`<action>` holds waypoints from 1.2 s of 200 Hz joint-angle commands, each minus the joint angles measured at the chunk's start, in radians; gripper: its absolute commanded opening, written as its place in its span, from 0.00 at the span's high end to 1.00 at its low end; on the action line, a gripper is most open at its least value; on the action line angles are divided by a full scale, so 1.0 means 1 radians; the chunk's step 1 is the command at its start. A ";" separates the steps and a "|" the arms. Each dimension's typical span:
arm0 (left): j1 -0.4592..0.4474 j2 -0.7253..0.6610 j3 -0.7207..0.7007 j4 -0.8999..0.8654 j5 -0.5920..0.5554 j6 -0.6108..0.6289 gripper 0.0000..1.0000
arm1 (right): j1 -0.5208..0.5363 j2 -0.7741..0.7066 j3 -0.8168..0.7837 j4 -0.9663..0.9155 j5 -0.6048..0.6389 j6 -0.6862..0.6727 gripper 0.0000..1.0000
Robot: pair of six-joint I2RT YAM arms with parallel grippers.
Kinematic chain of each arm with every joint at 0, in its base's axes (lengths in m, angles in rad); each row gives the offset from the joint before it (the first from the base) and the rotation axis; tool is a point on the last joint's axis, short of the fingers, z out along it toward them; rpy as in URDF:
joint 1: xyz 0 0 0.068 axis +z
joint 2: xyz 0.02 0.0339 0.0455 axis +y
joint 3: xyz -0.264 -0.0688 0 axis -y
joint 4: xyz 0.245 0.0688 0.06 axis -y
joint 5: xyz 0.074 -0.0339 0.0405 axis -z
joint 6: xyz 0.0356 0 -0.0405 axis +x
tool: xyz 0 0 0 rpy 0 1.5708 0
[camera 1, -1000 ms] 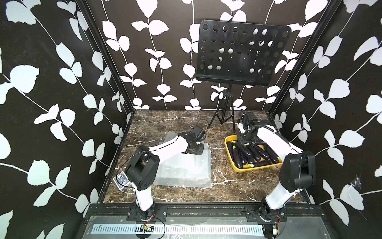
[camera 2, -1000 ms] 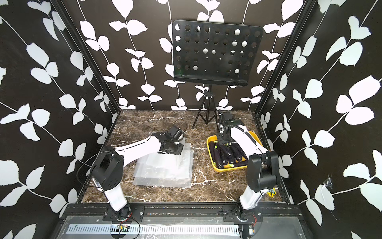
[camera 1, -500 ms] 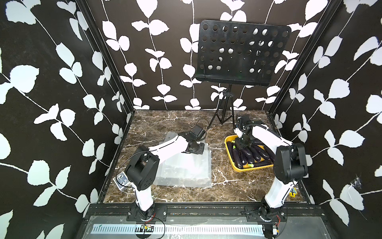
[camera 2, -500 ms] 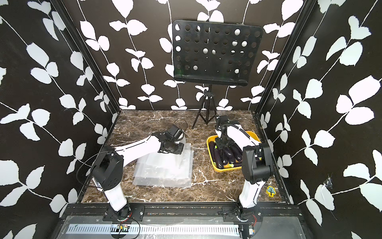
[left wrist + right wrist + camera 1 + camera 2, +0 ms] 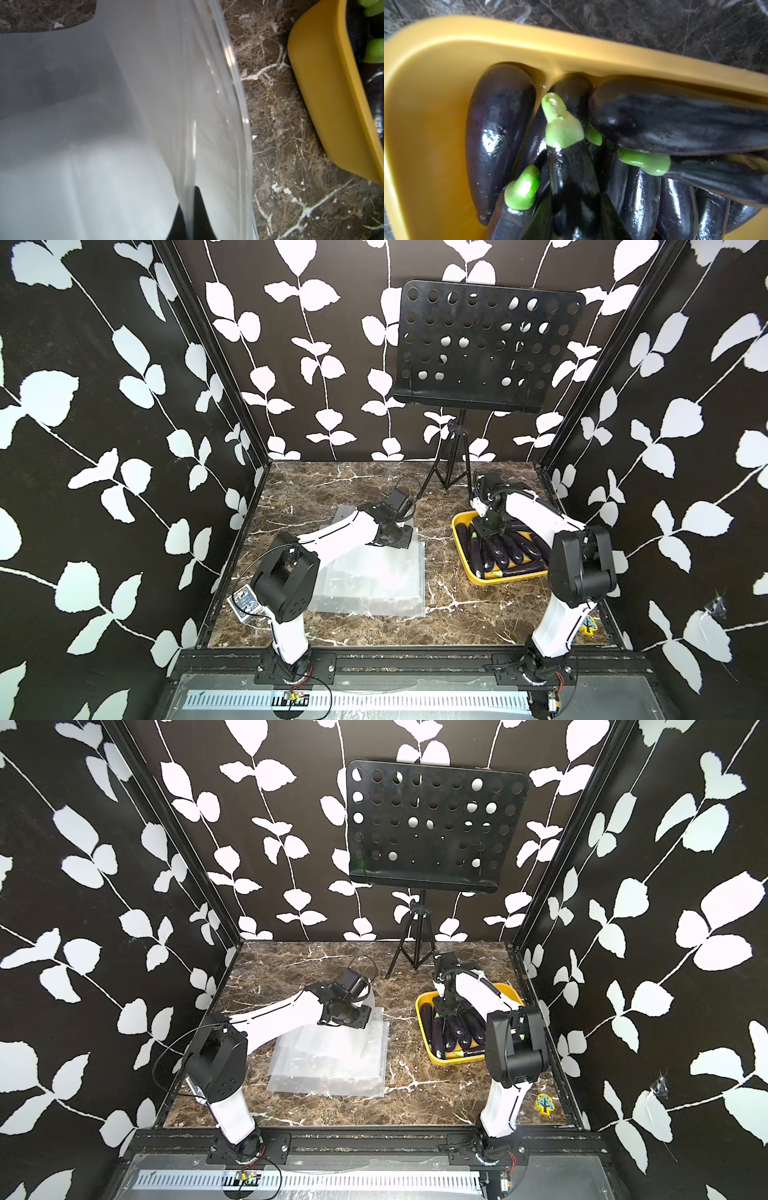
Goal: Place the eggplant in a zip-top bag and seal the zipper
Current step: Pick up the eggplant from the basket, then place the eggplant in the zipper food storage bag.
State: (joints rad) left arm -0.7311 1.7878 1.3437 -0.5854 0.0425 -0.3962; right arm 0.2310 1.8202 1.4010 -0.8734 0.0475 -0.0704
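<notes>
Yellow tray (image 5: 460, 531) near the desk's (image 5: 332, 489) right edge in both top views, packed with dark eggplants (image 5: 505, 549). The right gripper (image 5: 484, 531) is down among them at the tray's far end. A stack of clear bags (image 5: 374, 576) lies flat just left of the desk's centre. The left gripper (image 5: 397, 538) sits at the stack's far right corner. A black music stand (image 5: 490, 348) is at the back edge.

Left wrist: a clear bag (image 5: 104, 124) fills most of the view, its zipper edge running up into the left gripper. The black fingers (image 5: 200, 209) are together, pinching the film. The tray wall is near the bag but apart from it, with bare desk between.

Right wrist: one green-stemmed eggplant (image 5: 571, 172) lies on top of the heap in the tray, between the right gripper's two fingers (image 5: 539, 222). They sit close on its flanks. Whether they are squeezing it, I cannot tell.
</notes>
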 commanded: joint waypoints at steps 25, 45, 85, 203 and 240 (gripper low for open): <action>0.012 -0.017 0.005 -0.025 0.004 0.002 1.00 | 0.002 -0.155 -0.022 0.030 -0.082 0.067 0.80; 0.017 -0.012 0.006 -0.022 0.020 -0.006 1.00 | 0.001 -0.211 -0.036 0.040 -0.115 0.106 0.81; 0.024 -0.008 0.005 0.007 0.065 -0.038 1.00 | 0.023 -0.427 -0.253 0.361 -0.267 0.414 0.83; 0.024 0.092 0.042 0.051 0.178 -0.128 1.00 | 0.401 -0.400 -0.622 1.363 0.122 1.020 0.84; 0.024 0.080 0.025 0.075 0.189 -0.151 1.00 | 0.450 -0.287 -0.611 1.503 0.149 1.017 0.85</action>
State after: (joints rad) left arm -0.7097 1.8889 1.3590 -0.5407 0.2100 -0.5209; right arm 0.6582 1.4609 0.7898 0.4366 0.1421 0.9020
